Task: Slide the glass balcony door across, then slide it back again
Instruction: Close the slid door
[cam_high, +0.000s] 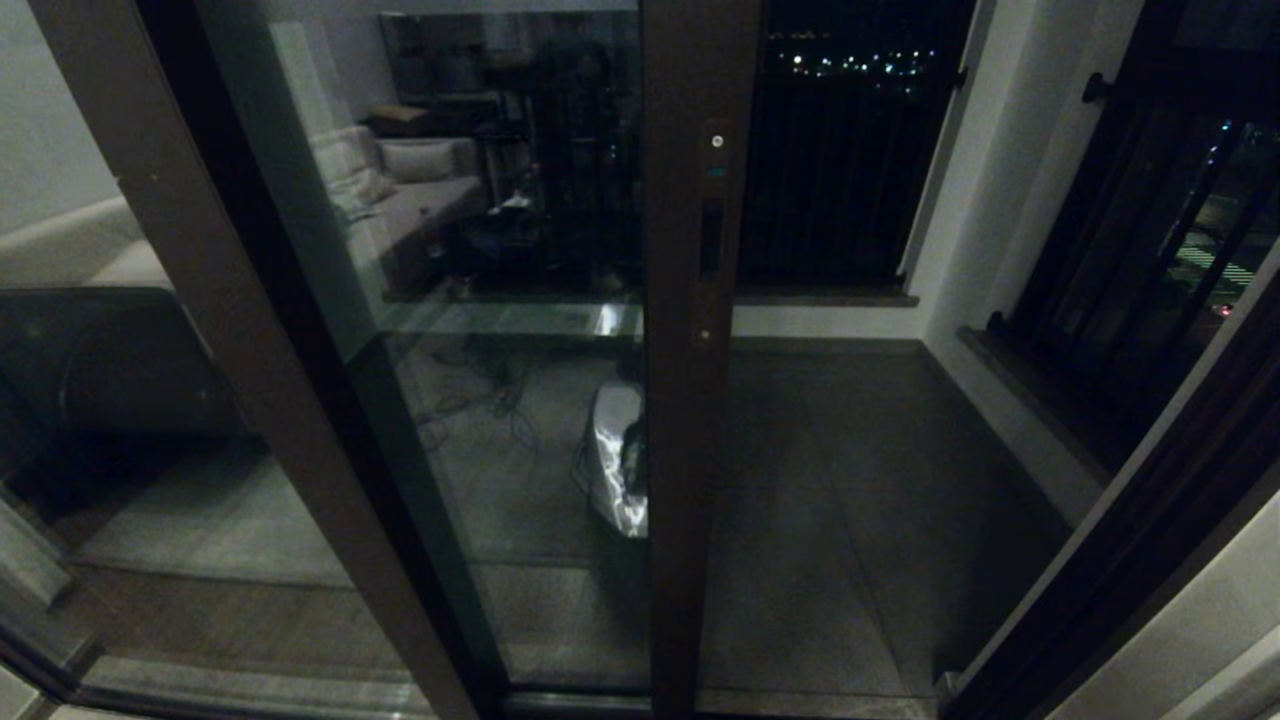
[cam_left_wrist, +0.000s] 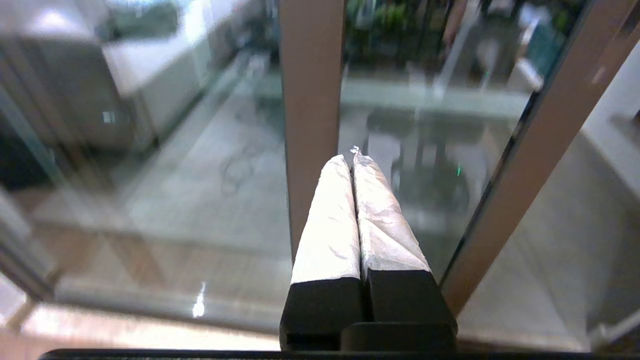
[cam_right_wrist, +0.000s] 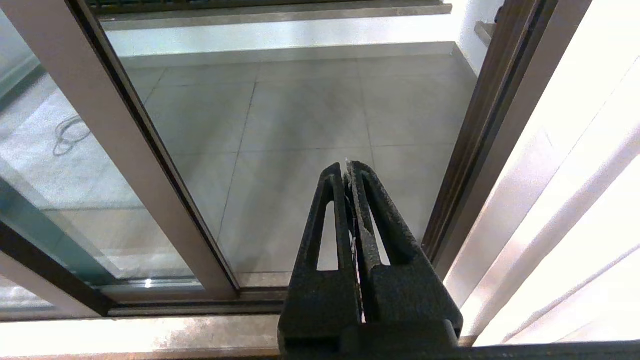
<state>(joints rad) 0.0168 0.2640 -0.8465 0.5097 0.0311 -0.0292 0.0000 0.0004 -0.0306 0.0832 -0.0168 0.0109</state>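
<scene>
Door (cam_high: 470, 300) is seen part-slid, its stile mid-doorway with a gap open toward the right jamb; left gripper (cam_left_wrist: 353, 159) is pressed shut, empty, near the stile, right gripper (cam_right_wrist: 346, 170) shut too; slot handle (cam_high: 711, 238) likely needs hooking next.

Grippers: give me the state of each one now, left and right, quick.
Left gripper: shut, holding nothing, in front of the glass balcony door.
Right gripper: shut, empty, over the floor by the doorway.
</scene>
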